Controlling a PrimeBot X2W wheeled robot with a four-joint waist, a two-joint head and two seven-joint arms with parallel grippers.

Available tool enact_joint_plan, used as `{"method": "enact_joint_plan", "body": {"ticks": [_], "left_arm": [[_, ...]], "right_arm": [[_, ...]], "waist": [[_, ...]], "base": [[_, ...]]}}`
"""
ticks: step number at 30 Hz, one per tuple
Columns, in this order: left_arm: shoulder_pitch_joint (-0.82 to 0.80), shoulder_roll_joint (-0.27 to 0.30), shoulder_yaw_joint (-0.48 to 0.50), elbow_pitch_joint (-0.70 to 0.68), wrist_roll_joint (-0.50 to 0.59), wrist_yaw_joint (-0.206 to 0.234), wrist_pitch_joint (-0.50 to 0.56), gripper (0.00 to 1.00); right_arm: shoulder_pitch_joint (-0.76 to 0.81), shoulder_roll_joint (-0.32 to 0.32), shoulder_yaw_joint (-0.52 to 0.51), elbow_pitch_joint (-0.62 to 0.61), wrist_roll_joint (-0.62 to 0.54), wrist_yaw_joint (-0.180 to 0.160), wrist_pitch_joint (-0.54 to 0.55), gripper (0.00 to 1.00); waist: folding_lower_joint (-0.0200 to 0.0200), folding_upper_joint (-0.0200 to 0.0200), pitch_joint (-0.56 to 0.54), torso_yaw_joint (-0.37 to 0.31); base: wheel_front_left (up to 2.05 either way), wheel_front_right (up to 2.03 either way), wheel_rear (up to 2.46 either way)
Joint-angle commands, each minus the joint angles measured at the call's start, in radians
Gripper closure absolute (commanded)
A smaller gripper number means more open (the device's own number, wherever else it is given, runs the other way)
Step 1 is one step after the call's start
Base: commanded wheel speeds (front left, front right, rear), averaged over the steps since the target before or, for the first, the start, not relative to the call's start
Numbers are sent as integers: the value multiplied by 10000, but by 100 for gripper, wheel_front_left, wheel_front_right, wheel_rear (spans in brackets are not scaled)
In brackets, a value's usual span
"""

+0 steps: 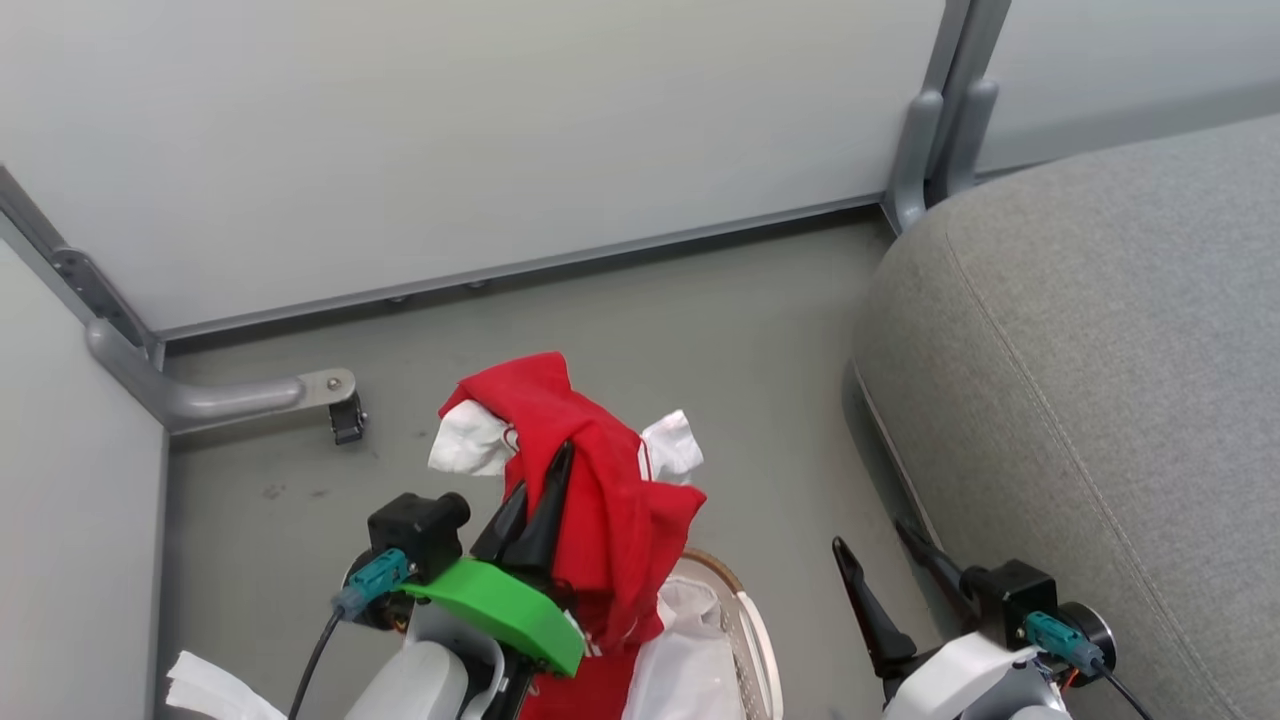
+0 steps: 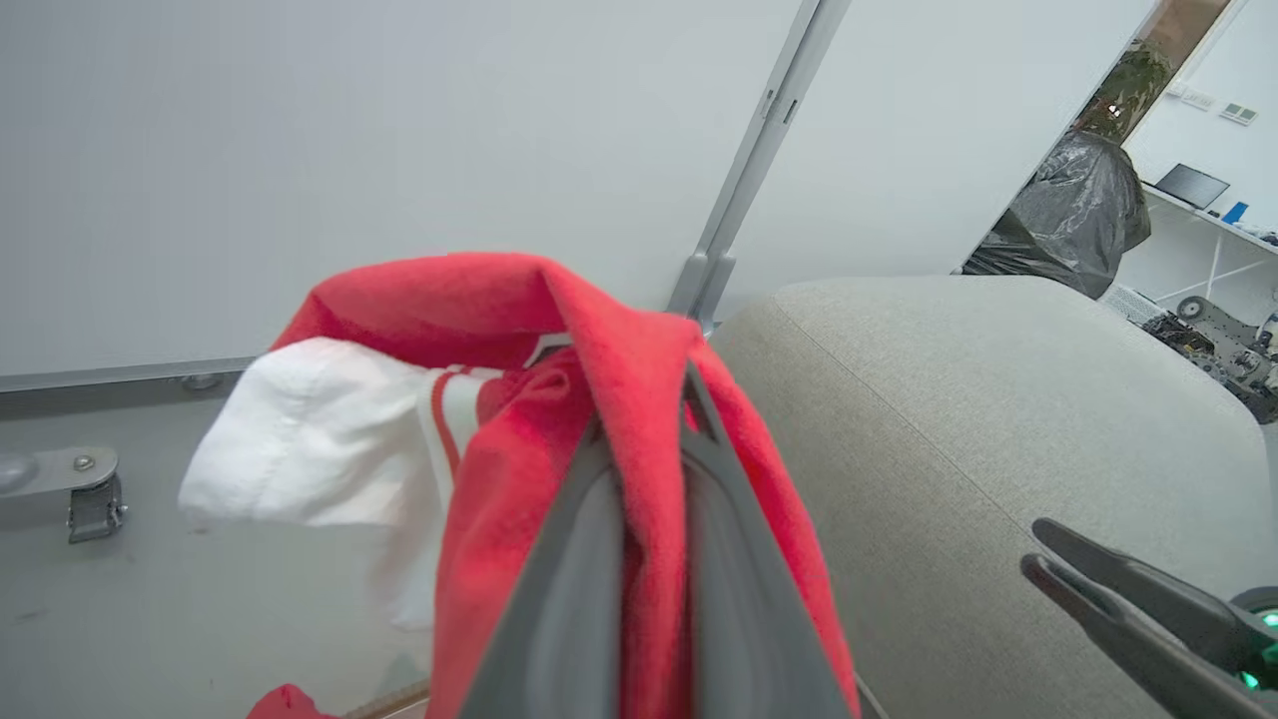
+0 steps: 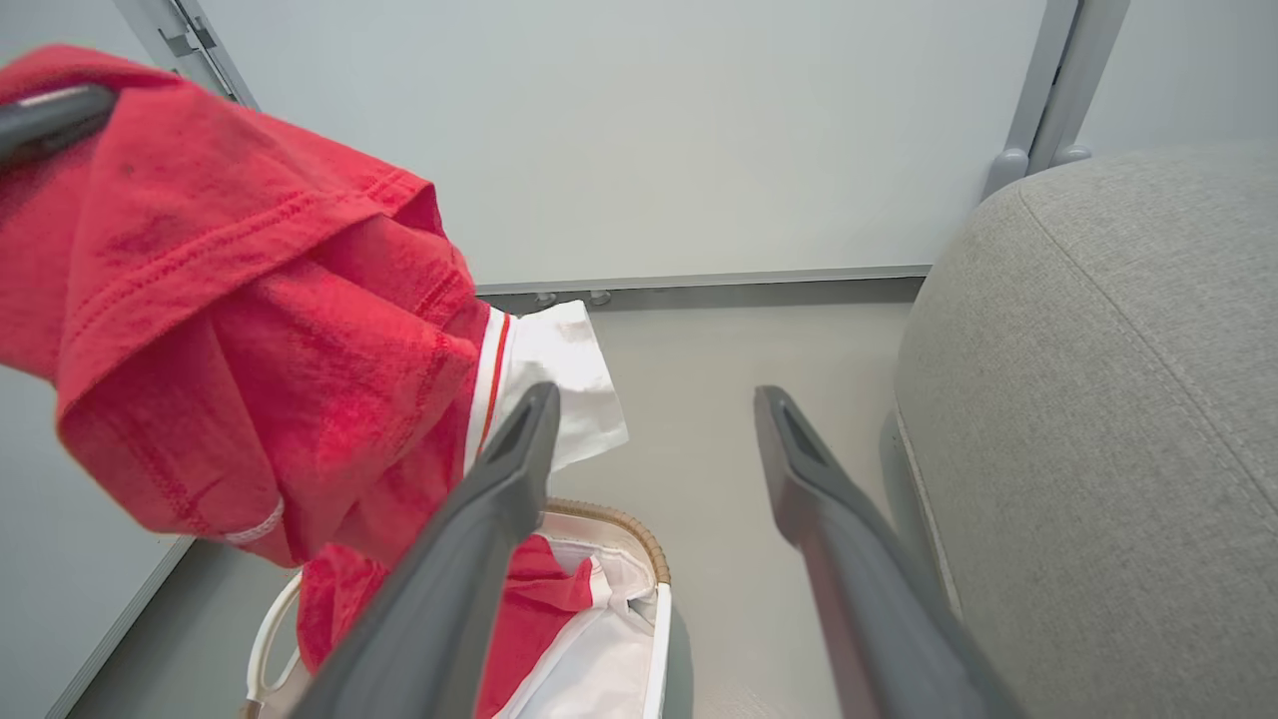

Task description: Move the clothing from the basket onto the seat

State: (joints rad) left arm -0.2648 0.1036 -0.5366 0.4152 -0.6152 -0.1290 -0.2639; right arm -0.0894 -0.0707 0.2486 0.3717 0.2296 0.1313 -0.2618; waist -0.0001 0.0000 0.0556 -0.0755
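Observation:
My left gripper (image 1: 545, 472) is shut on a red garment (image 1: 600, 480) with white patches and holds it up above the basket (image 1: 745, 610). In the left wrist view the red garment (image 2: 559, 330) drapes over both fingers (image 2: 589, 559). More red clothing (image 3: 534, 599) lies in the white-lined basket (image 3: 611, 519). To the right, my right gripper (image 1: 880, 545) stands open and empty, between the basket and the grey seat (image 1: 1100, 380). The right wrist view has its fingers (image 3: 499, 489) spread wide apart, with the held garment (image 3: 250, 300) at left and the seat (image 3: 1108, 399) at right.
Pale wall panels with grey metal posts (image 1: 925, 140) close off the back and left. A metal foot with a black castor (image 1: 345, 418) sits on the grey floor at left. White fabric (image 1: 215, 690) shows at the lower left. A black bag (image 2: 1078, 215) stands behind the seat.

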Motion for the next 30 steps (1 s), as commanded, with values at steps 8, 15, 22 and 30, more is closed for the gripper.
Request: {"method": "enact_joint_plan", "body": {"ticks": [8, 15, 22, 30], "left_arm": [[-6, -214, 467, -1007, 548, -28, -9, 100], [61, -363, 504, -1113, 672, -28, -9, 100], [-161, -446, 259, -1079, 689, -29, -9, 100], [-322, -505, -608, -1033, 442, -29, -10, 100]], "right_arm": [[385, -61, 487, 139, 260, -10, -48, 0], [-151, -237, 2241, -286, 221, -10, -48, 0], [-1093, -190, 3638, -882, 626, -10, -48, 0], [-2079, 70, 3978, -292, 551, -10, -48, 0]], "waist": [[1, 0, -625, 423], [1, 0, -738, 602], [1, 0, -695, 926], [1, 0, -645, 1423]], "base": [[0, 0, 0], [0, 0, 0], [0, 0, 0], [0, 0, 0]]}}
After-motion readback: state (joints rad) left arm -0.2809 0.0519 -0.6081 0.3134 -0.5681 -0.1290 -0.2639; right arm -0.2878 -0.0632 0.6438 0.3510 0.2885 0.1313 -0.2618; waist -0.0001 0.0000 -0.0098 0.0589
